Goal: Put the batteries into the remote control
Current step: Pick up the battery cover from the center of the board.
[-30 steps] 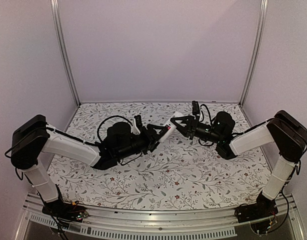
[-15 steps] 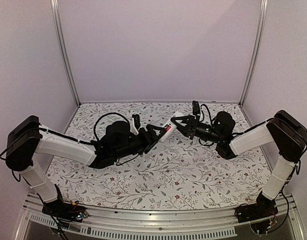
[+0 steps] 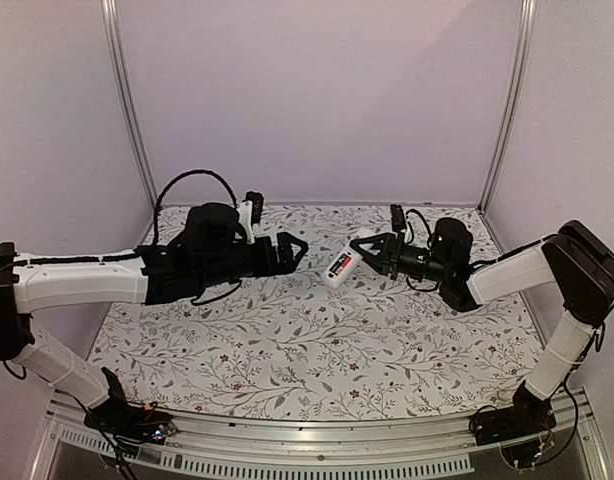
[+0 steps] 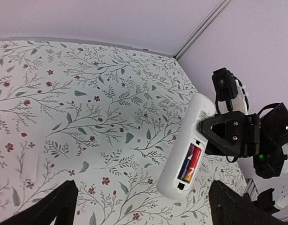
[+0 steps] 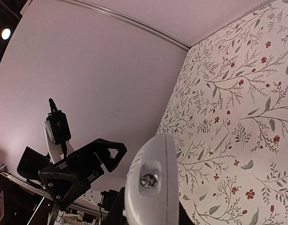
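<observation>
The white remote control (image 3: 343, 262) is held in the air over the mat by my right gripper (image 3: 372, 250), which is shut on its far end. Its back faces up with the compartment open. The two batteries (image 4: 190, 162), one red and one dark, lie side by side inside it. In the left wrist view the remote (image 4: 186, 140) hangs ahead on the right. My left gripper (image 3: 292, 250) is open and empty, a short way left of the remote and not touching it. The right wrist view shows the remote's rounded end (image 5: 151, 187) close up, with the left gripper (image 5: 83, 168) beyond it.
The flowered mat (image 3: 317, 340) covers the table, with plain walls (image 3: 317, 100) at the back and sides. A small flat white oblong piece (image 5: 219, 138) lies on the mat; it also shows in the left wrist view (image 4: 29, 164).
My left arm has lifted and drawn back to the left, away from the remote it was touching. The right gripper still holds the remote, shifted slightly right.
</observation>
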### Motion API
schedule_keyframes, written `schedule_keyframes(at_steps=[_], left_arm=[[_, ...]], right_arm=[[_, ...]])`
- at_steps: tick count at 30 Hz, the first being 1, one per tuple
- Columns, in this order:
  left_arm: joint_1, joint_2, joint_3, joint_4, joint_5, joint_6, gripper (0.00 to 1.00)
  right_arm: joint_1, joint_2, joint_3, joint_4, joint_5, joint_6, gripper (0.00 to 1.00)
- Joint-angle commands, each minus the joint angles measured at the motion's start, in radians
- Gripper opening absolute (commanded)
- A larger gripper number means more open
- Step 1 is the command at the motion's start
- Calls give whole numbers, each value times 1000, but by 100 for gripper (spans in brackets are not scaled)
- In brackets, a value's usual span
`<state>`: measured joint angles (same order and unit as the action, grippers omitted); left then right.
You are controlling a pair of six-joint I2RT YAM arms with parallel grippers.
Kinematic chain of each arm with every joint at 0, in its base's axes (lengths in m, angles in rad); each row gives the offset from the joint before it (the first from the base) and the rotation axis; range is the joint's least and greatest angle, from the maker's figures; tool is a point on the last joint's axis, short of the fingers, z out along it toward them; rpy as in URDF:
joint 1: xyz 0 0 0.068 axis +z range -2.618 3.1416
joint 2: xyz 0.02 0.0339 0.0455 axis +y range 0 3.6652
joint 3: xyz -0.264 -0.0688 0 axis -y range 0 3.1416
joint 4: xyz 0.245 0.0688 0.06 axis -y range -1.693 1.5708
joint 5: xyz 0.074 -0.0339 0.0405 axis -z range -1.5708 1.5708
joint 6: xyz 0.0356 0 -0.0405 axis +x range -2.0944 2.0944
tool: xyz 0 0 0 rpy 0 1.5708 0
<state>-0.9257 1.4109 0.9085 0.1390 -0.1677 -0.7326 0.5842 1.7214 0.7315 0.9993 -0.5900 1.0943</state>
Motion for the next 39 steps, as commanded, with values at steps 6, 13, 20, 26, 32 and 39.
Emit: schedule_keyframes(at_steps=[6,13,20,26,32,39], left_arm=[[183,119,196,-547,-61,315,87],[242,333,344,-682,-28,373,83],[266,490,442,-718,20,427,80],[292,566,487,-715,79,466,73],[303,618,520,-730,90,486,64],[303,668,548,-760,95,489,58]], right_arm=[[-1,-50,-7,-252,-60,-163,0],[7,-17,3,-275,-81,-182,0],[8,8,9,-275,-105,-188,0],[8,17,12,-268,-117,-188,0],[7,33,14,-249,-123,-174,0],[2,39,14,-243,-124,-169,0]])
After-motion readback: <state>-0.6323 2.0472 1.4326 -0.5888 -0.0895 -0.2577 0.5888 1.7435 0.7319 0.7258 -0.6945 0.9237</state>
